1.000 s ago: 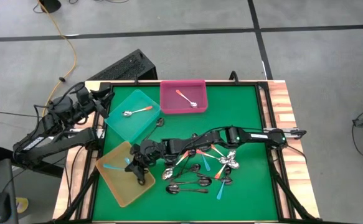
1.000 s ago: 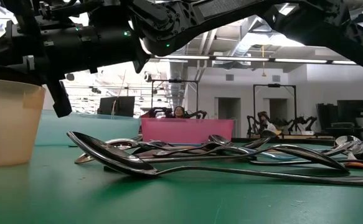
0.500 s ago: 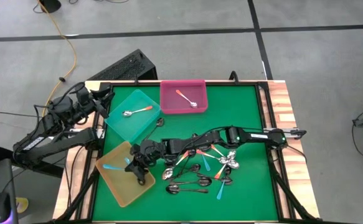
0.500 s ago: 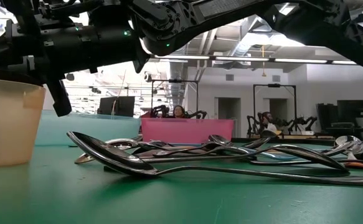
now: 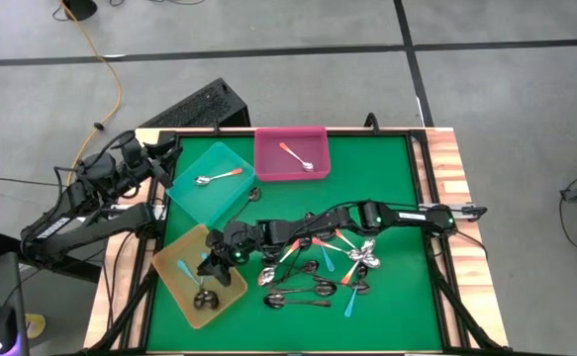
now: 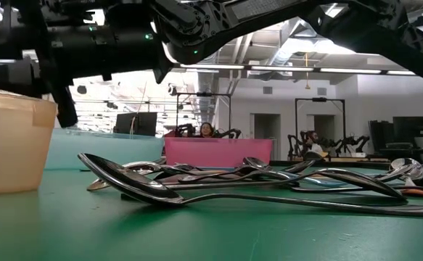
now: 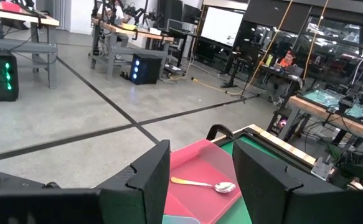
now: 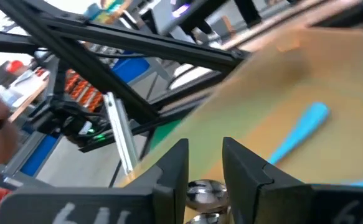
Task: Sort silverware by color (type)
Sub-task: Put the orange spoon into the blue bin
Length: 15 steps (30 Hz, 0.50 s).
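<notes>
Reaching over the shallow yellow plastic tray (image 5: 174, 274), the right pincer (image 5: 206, 272) has its fingers (image 8: 172, 168) slightly parted, with a shiny spoon bowl (image 8: 204, 191) just beneath them. Blue-handled spoons (image 5: 206, 297) lie inside this tray. The remaining spoon pile (image 5: 330, 267) sits mid-desk (image 5: 387, 178). The left pincer (image 7: 200, 180) waits open by the teal tray (image 5: 209, 178).

I see the main spoon pile (image 5: 320, 269) lying tangled on the green mat: dark, orange-red and light blue handles, shiny bowls. One orange-handled spoon (image 5: 296, 157) lies flat in the pink tray, another (image 5: 218, 176) in the teal; two blue-handled spoons (image 5: 184, 267) lie in the yellow
</notes>
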Each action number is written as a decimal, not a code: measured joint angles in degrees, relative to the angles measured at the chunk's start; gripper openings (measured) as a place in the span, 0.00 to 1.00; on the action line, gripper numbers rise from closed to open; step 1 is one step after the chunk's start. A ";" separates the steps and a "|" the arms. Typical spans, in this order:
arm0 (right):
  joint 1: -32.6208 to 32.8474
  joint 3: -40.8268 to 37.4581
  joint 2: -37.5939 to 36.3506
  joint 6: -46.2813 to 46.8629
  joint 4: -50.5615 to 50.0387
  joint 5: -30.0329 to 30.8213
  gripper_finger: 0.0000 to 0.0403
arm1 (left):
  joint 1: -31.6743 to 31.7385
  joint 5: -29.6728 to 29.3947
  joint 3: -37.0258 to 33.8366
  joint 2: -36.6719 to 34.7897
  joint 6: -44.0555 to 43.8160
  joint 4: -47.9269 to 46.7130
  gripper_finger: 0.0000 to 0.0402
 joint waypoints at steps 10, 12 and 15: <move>-1.40 0.00 -0.97 -3.98 0.93 -3.06 0.27 | -0.02 0.02 0.00 0.00 -0.04 -3.08 0.39; -1.92 0.00 -2.32 -5.63 0.42 -3.10 0.27 | 0.01 0.02 0.00 0.00 -0.03 -3.20 0.39; -2.51 0.04 -4.43 -8.58 -0.31 -3.10 0.27 | 0.01 0.04 0.00 0.00 0.48 -4.13 0.39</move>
